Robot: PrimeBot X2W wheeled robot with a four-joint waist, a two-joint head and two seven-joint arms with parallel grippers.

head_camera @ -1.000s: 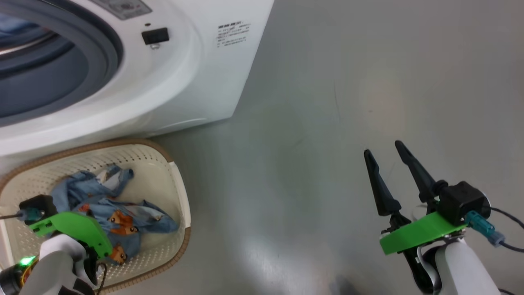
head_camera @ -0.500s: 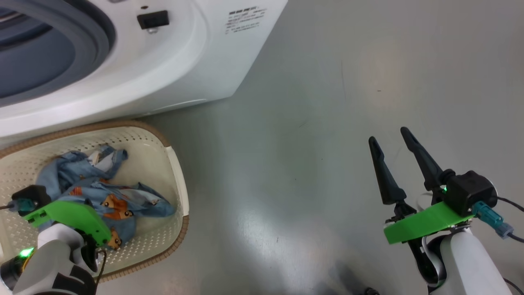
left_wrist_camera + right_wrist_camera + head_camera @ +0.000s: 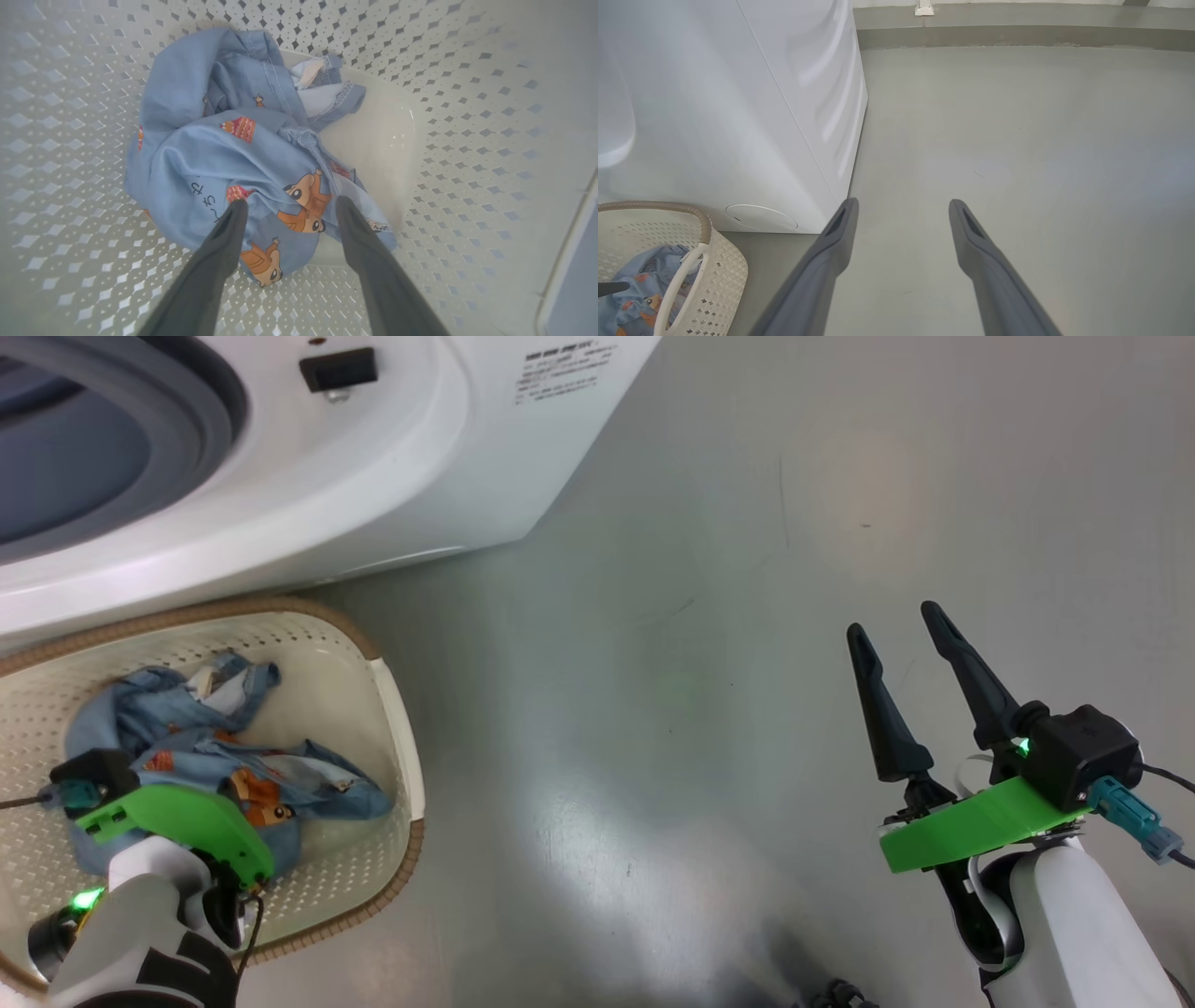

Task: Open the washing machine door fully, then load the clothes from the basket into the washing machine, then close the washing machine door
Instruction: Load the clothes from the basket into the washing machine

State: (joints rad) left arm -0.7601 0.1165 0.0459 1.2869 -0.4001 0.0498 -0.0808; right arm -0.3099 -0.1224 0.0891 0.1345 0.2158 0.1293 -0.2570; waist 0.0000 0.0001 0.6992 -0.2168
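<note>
The light blue bear-print clothes (image 3: 224, 154) lie bunched in the cream perforated basket (image 3: 397, 728). My left gripper (image 3: 290, 205) hangs open inside the basket, its fingertips at the near edge of the clothes on either side of a printed bear, holding nothing. In the head view the left arm's green wrist mount (image 3: 177, 821) covers those fingers. The white washing machine (image 3: 392, 457) stands behind the basket, its grey gasket (image 3: 201, 420) and open mouth showing. The washing machine door is out of view. My right gripper (image 3: 892, 620) is open and empty over the floor, far to the right.
Bare grey floor (image 3: 672, 691) spreads between the basket and the right arm. In the right wrist view the washing machine's white side (image 3: 738, 116) rises at the left, the basket (image 3: 724, 270) sits at the lower left, and a low wall base (image 3: 1017, 37) runs along the far end.
The whole head picture has shifted, so the camera has moved. The left wrist stays over the clothes in the basket. Both grippers remain open.
</note>
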